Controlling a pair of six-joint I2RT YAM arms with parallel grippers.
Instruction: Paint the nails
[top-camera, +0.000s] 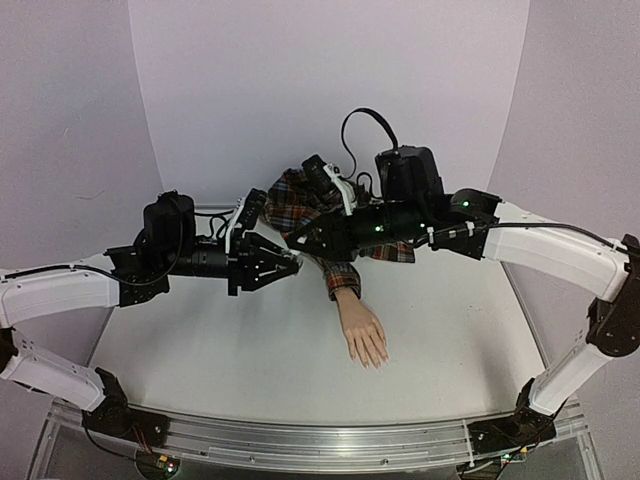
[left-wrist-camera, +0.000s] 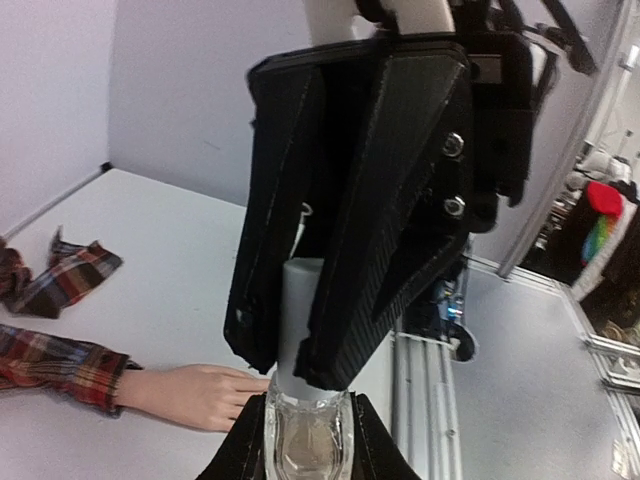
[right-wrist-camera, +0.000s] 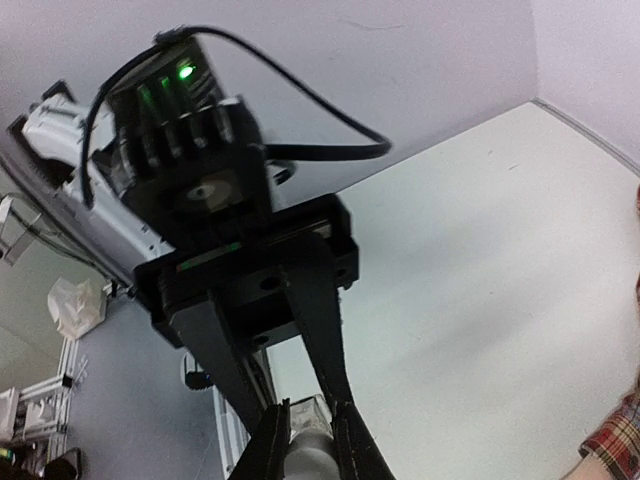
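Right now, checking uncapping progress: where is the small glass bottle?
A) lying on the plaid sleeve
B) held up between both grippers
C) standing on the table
B: the left gripper clamps the glass bottle while the right gripper is shut on its pale cap, off the table.

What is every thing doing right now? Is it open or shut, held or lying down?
glass bottle: held up, capped.
bottle cap: on the bottle, gripped.
left gripper: shut on the glass bottle.
right gripper: shut on the bottle cap.
mannequin hand: lying flat on the table, untouched.
nails: too small to tell if painted.
plaid sleeve: crumpled on the table.
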